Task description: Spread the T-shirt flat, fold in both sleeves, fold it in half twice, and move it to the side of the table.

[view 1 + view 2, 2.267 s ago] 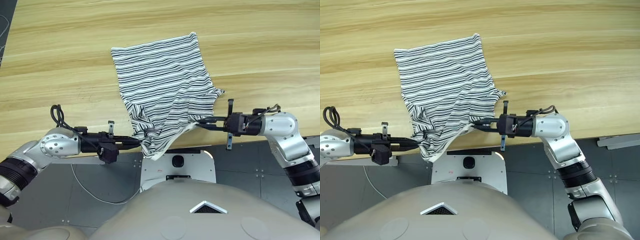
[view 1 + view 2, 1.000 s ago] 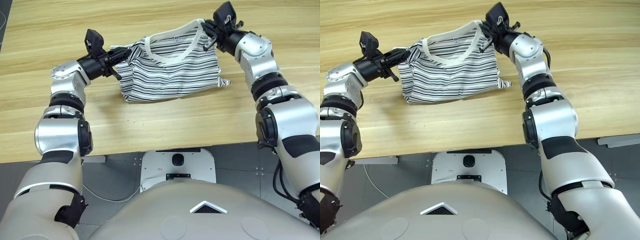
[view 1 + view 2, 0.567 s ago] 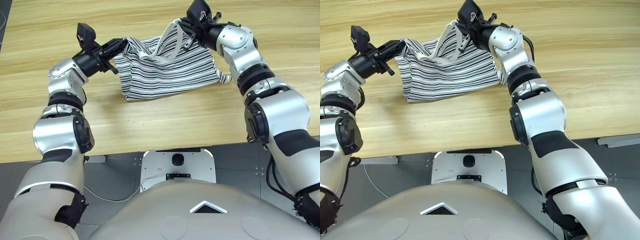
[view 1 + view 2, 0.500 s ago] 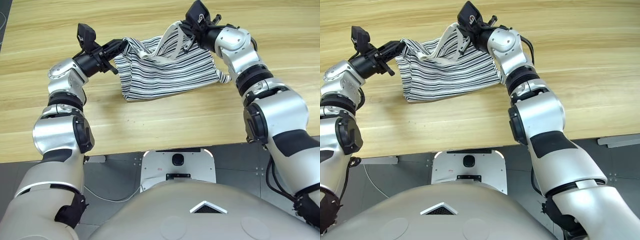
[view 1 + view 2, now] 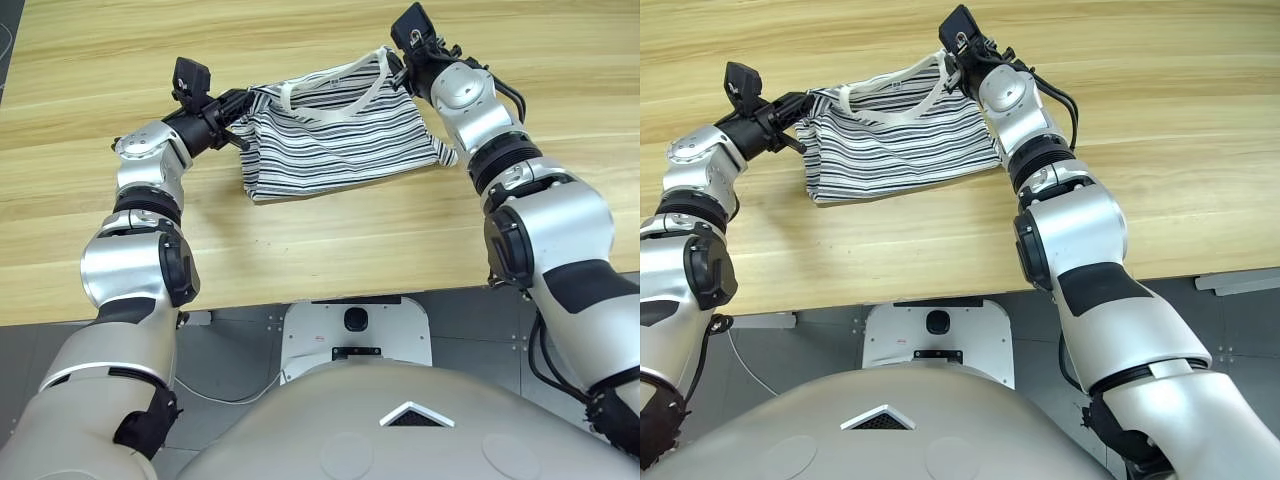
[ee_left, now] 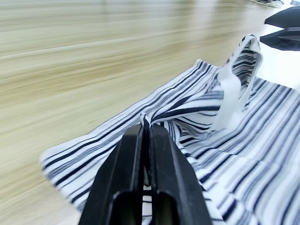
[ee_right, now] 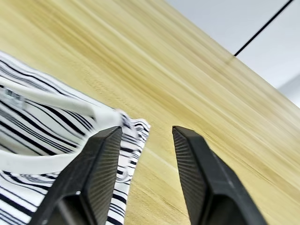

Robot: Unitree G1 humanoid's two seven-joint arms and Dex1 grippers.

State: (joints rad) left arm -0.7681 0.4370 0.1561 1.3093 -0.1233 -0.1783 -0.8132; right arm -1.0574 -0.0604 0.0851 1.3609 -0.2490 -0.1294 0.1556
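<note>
Because the black-and-white striped T-shirt (image 5: 340, 130) is thin, limp knit, it will likely sag and crease wherever it is unsupported. The seamed shoulders beside the white neckband (image 7: 47, 99) seem the surest places to take hold. It lies doubled over on the far middle of the pale wooden table (image 5: 300, 250), collar uppermost. Any print inside the neckband is too small to read. The left gripper (image 6: 146, 127) has its fingers clenched on one shoulder fold. The right gripper (image 7: 147, 132) sits just beside the other shoulder, fingers released.
</note>
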